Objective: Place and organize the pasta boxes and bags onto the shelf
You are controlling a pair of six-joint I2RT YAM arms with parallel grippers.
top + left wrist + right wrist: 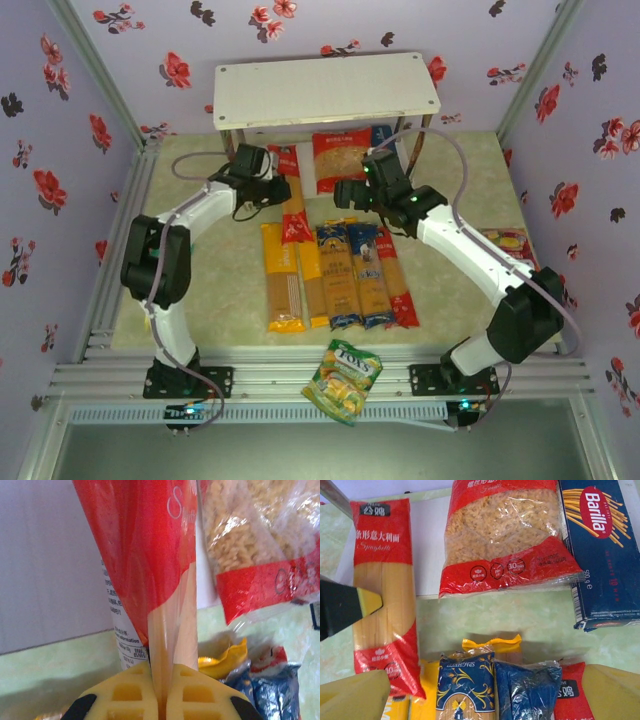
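The shelf (325, 88) stands at the back of the table. On its lower board (430, 545) lie a wide red short-pasta bag (505, 535) and a dark-blue Barilla box (602, 550). My left gripper (162, 700) is shut on the clear middle of a red spaghetti bag (145, 555), whose far end reaches over that board (292, 205). My right gripper (485, 700) is open, hovering above the far ends of the dark-blue spaghetti bags (465, 685), with nothing between its fingers. Yellow (282, 280), dark-blue (350, 275) and red (397, 280) spaghetti bags lie side by side mid-table.
A green-yellow snack bag (343, 380) hangs over the near rail. A small red-yellow bag (505, 245) lies at the right, beside the right arm. Floral walls close in the table on three sides.
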